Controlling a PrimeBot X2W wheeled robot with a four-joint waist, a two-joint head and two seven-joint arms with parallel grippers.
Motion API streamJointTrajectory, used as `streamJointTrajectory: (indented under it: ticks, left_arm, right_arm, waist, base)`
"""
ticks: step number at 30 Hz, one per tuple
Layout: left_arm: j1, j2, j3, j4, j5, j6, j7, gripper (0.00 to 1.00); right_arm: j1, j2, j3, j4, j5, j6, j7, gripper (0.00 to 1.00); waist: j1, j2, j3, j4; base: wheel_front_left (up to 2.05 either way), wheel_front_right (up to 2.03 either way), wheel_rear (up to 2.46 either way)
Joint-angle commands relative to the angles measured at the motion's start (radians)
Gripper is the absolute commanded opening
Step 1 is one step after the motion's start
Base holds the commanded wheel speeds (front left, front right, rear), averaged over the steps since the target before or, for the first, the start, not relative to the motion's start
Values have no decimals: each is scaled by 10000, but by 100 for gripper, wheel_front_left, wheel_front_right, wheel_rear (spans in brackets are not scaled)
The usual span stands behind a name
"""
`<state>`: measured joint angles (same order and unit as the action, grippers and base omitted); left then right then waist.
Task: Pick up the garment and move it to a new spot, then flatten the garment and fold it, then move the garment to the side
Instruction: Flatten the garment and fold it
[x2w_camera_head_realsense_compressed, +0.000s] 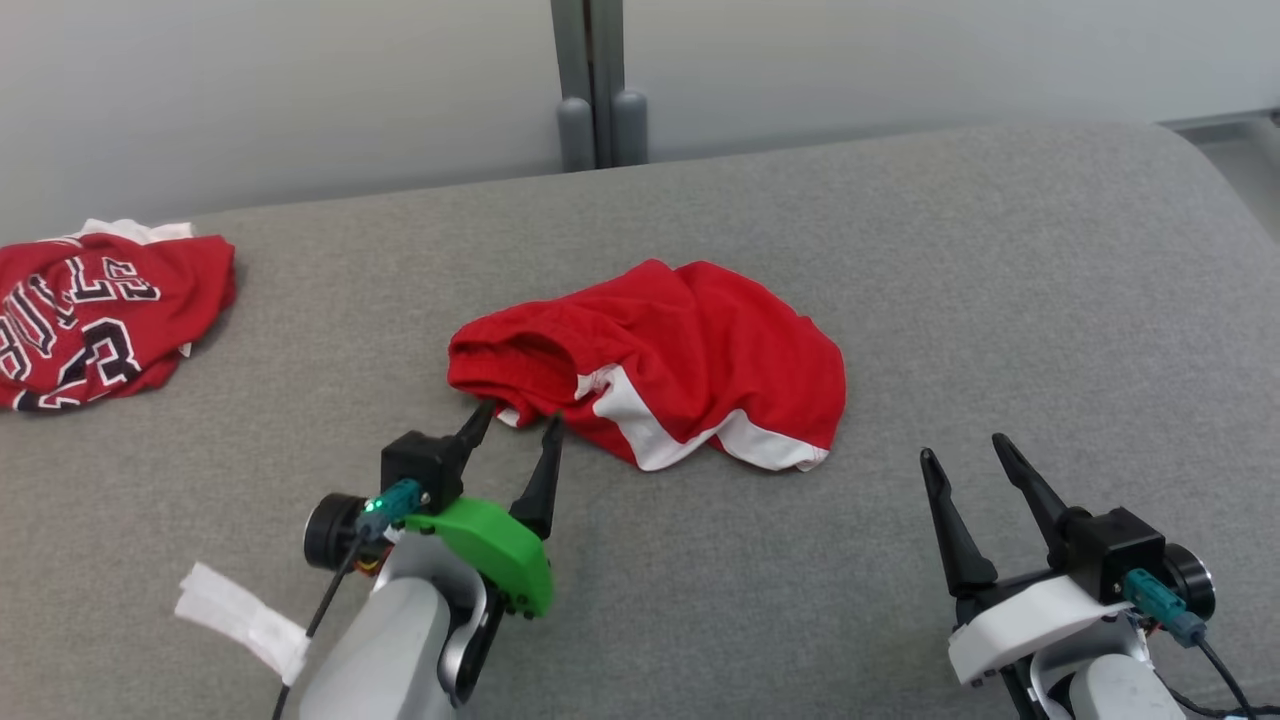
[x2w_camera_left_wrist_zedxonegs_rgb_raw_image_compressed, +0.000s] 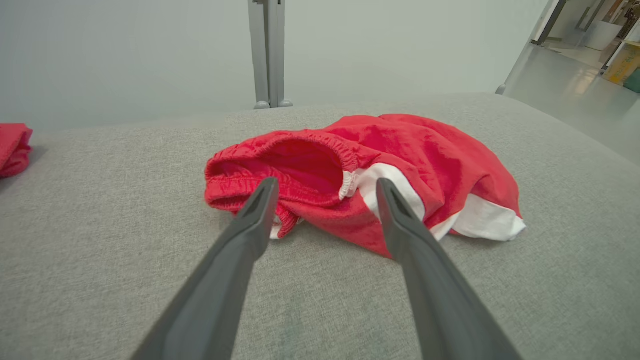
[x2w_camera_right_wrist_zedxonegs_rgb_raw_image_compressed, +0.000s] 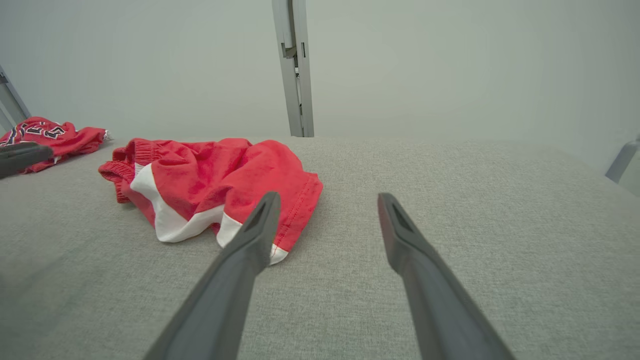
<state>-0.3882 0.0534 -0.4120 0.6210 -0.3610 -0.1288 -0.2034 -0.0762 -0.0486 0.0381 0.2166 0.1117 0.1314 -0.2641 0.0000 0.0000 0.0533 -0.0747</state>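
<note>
Cushion (x2w_camera_head_realsense_compressed: 900, 250) bears shorts (x2w_camera_head_realsense_compressed: 690, 350) crosswise, waistband (x2w_camera_head_realsense_compressed: 505, 355) leftward; left pincer (x2w_camera_head_realsense_compressed: 521, 413) and right pincer (x2w_camera_head_realsense_compressed: 964, 448) gape empty.

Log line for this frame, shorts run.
phase: approach | left end effector: open, tips at red shorts waistband | right end effector: open, clear of shorts | red shorts: crumpled, unheld

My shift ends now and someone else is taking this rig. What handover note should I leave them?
Left gripper: open, at the waistband edge of the red shorts, nothing held.
Right gripper: open, over the bare grey cushion, apart from the shorts.
Shorts: crumpled mid-cushion. A red jersey lies at the far left.
Done: nothing yet.
To do: pick up, move, flatten, fold, set aside.
</note>
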Motion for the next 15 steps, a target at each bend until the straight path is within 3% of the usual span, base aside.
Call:
streamJointTrajectory:
  ticks: [1,15]
  left_arm:
    - [-390,114,-98,242,-85,-28,8,100]
    - [-2461,299,-1216,2380,-928,-32,-209,100]
  right_arm:
    - [-127,-35,-1,-21,-52,-14,-7,100]
    - [-596,-34,-30,-153,90,-14,-6,100]
  waist:
    - [0,0,477,-453]
    - [0,0,1494,-986]
  base:
    - [0,0,0]
    - [0,0,0]
